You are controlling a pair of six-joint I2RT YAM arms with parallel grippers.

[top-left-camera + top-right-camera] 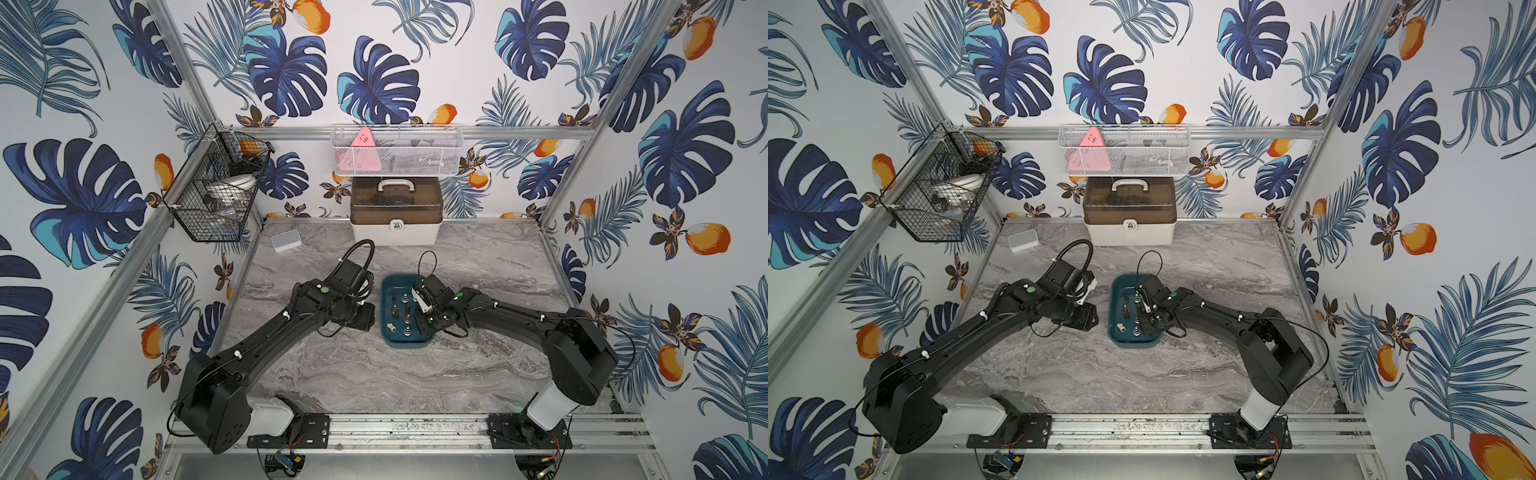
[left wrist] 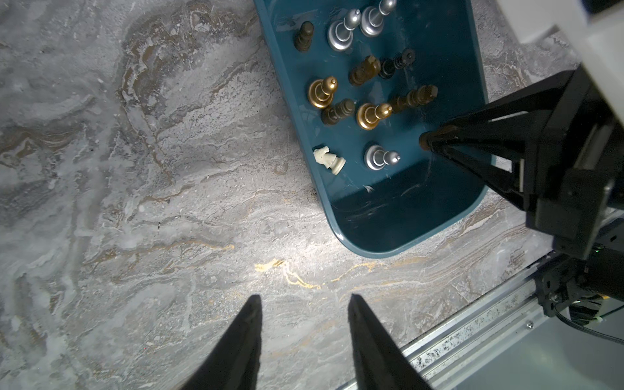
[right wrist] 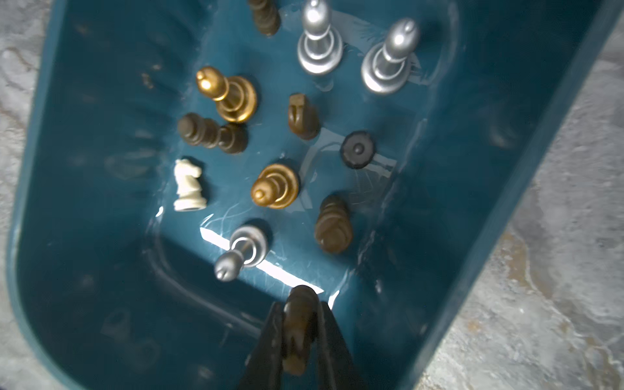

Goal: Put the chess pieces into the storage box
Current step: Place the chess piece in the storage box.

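On the veined marble-look table (image 2: 135, 169), the glossy teal storage box (image 3: 101, 84) holds round-based chess pieces (image 3: 275, 185) — silver, gold, brown — so the right gripper (image 3: 300, 305), clamped on a ridged dark brown piece (image 3: 299, 337) above the bare end, should lower before releasing, while the left gripper (image 2: 304, 296) hangs open beside it.

No text or numbers can be read; dark marks on the pink triangle (image 1: 364, 138) are illegible

I read the storage box (image 3: 101, 101) as glossy teal plastic, its floor finely scratched. The silver chess pieces (image 3: 317, 44) at its twelve o'clock end gleam like metal; the dark brown chess pieces (image 3: 332, 224) look matt.
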